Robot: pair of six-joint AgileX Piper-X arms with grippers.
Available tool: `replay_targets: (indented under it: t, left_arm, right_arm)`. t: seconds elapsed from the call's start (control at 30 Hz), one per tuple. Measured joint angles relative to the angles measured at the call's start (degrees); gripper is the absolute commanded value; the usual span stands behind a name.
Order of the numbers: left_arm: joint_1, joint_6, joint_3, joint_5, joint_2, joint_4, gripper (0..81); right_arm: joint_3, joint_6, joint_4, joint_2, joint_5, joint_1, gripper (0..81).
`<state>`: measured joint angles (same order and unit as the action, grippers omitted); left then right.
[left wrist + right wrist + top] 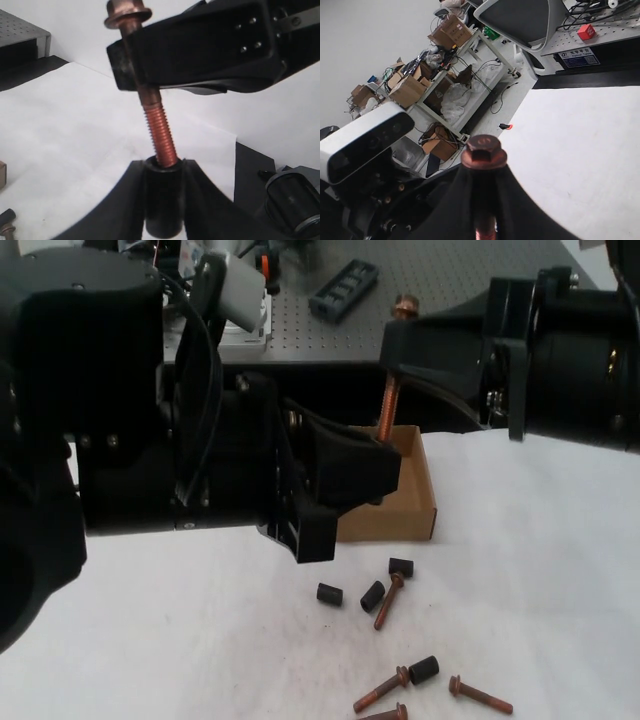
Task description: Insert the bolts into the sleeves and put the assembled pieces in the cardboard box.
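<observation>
My left gripper (162, 200) is shut on a black sleeve (162, 200) held upright. A copper bolt (159, 135) stands in the sleeve's top, threaded end down, with my right gripper (134, 57) shut on its shank just below the head. In the high view the bolt (389, 405) hangs between the two grippers above the cardboard box (412, 495). The right wrist view looks down on the bolt's head (483, 151). Several loose bolts (481, 695) and black sleeves (330, 594) lie on the white cloth in front of the box.
A white cloth (540, 570) covers the bench. Behind it lies a grey perforated plate with a black slotted rack (343, 288). The left arm's dark body (130, 430) blocks much of the high view's left side.
</observation>
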<state>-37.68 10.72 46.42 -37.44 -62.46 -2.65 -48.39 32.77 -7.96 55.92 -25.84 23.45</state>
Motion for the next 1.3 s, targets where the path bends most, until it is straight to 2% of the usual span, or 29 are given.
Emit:
replay_targets:
  t: [0.83,0.93,1.07,1.13,1.2,1.3]
  left_arm:
    - [0.0,3.9,-0.2,-0.6,0.0,-0.2,0.7]
    - [0.0,3.9,-0.2,-0.6,0.0,0.0,0.7]
    - [0.0,3.6,-0.2,1.1,0.0,0.3,0.7]
    - [0.0,3.1,-0.2,2.7,0.0,1.5,0.7]
    - [0.0,2.8,-0.2,3.9,0.0,3.5,0.7]
    - [0.0,2.8,-0.2,6.4,0.0,5.2,0.7]
  right_arm:
    - [0.0,-4.9,-3.5,0.0,-4.5,-0.1,0.8]
    - [0.0,-8.0,-3.9,0.0,-5.0,-0.1,9.7]
    - [0.0,-12.7,-4.6,0.0,-6.2,-0.1,33.7]
    - [0.0,-15.2,-4.6,0.0,-6.9,-0.1,43.0]
    - [0.0,-16.2,-4.7,0.0,-6.9,-0.1,46.3]
    - [0.0,-16.8,-5.4,-3.4,-3.5,-2.5,45.4]
